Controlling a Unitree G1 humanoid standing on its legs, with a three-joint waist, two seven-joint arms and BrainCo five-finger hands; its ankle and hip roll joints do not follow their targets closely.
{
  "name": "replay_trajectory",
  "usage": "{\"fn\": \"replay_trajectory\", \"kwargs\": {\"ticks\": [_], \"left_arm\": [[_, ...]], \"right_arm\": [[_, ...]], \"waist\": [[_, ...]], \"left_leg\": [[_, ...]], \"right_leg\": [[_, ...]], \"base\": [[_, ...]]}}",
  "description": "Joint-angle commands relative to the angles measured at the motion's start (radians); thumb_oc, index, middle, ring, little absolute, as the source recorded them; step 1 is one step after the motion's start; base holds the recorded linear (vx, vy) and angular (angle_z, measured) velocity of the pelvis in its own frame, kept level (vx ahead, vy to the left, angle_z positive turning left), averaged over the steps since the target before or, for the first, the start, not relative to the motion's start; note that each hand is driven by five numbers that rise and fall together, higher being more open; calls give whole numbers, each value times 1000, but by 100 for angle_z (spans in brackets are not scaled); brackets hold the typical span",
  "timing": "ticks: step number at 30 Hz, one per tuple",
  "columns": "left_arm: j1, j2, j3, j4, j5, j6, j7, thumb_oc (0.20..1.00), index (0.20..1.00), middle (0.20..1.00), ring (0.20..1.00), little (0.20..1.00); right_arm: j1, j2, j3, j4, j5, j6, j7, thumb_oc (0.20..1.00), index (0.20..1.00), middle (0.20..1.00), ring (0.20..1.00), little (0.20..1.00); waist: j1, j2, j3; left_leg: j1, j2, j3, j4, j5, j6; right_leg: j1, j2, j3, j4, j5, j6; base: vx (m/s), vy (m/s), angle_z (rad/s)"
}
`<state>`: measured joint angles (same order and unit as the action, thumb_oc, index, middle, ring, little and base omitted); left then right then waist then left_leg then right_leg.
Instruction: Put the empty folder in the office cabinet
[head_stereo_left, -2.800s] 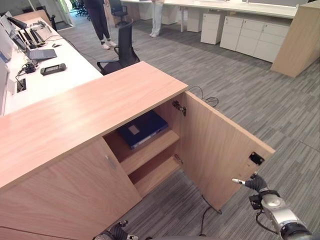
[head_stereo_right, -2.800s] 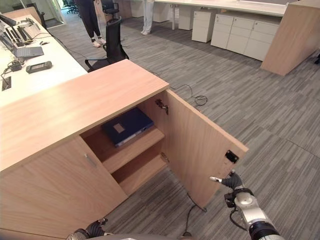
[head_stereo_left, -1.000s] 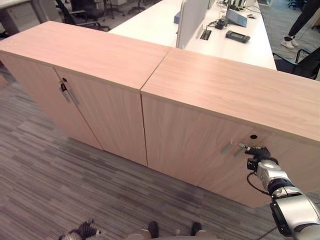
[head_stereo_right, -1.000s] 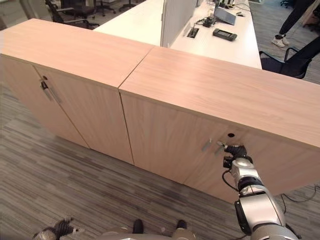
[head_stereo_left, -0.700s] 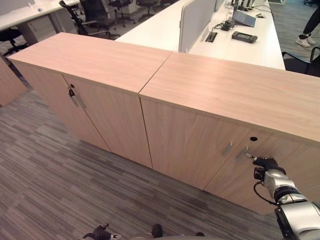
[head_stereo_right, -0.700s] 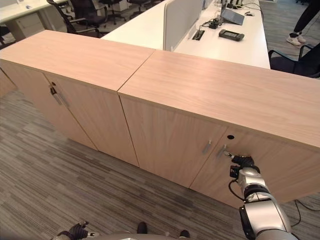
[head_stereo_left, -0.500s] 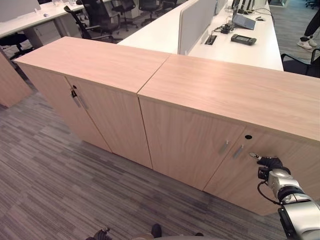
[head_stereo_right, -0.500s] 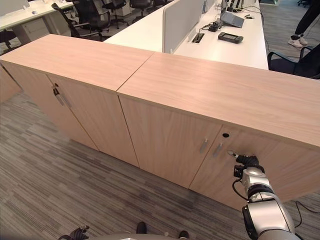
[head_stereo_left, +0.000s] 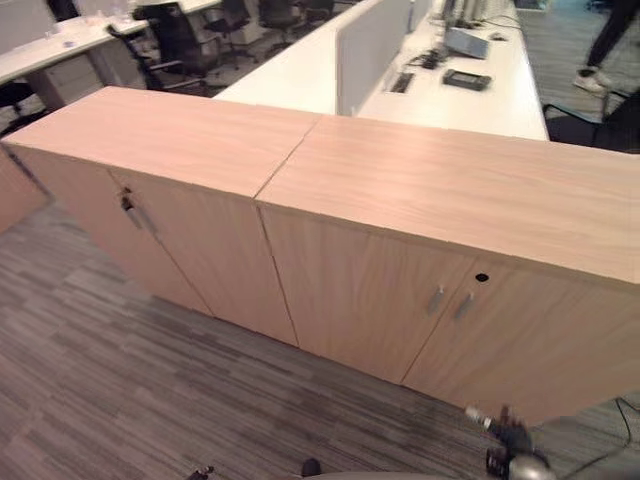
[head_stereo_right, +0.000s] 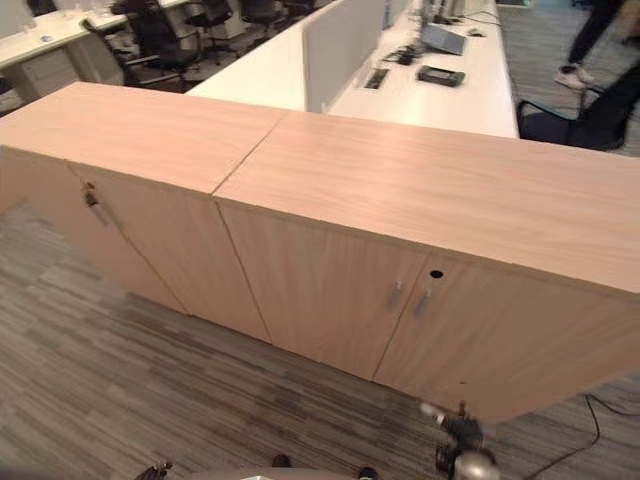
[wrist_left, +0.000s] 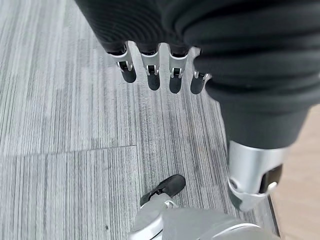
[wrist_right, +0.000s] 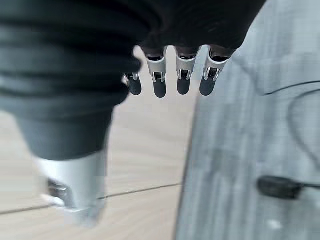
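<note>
The office cabinet stands in front of me with both doors shut, so its inside is hidden. Two small metal handles sit side by side at the door seam, with a keyhole just above the right one. My right hand hangs low in front of the right door, apart from it. In its wrist view the fingers are straight and hold nothing, with the wooden door beside them. My left hand hangs over the grey carpet, fingers relaxed and empty.
A second matching cabinet adjoins on the left, with a key in its door. Behind both runs a white desk with a partition screen and devices. Office chairs stand at the back, and a person's legs show far right.
The cabinet door, earlier open with a blue folder on the shelf, is shut. My right hand has left the handle and dropped down. The camera has shifted.
</note>
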<state>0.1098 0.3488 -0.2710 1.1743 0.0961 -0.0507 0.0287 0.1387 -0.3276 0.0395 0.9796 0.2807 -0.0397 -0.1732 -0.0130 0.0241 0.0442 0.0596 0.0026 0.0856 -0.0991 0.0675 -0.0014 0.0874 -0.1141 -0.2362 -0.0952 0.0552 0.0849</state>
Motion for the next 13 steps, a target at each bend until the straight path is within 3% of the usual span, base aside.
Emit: {"fn": "replay_trajectory", "kwargs": {"ticks": [1, 13], "left_arm": [[-67, 12, 14, 38, 30, -20, 10, 1000, 1000, 1000, 1000, 1000], [-80, 15, -17, 35, 23, -37, 4, 1000, 1000, 1000, 1000, 1000]], "right_arm": [[-110, -10, 43, 55, -72, -13, 22, 1000, 1000, 1000, 1000, 1000], [-125, -3, 117, 198, -152, 0, 57, 1000, 1000, 1000, 1000, 1000]], "waist": [[15, 8, 45], [8, 1, 46]], "left_leg": [[33, 98, -25, 12, -67, -106], [49, 102, -12, 12, -66, -105]], "right_leg": [[48, -41, 0, 13, -83, 67], [49, -40, 25, 10, -79, 65]], "base": [[-30, -4, -32], [-12, -4, -9]]}}
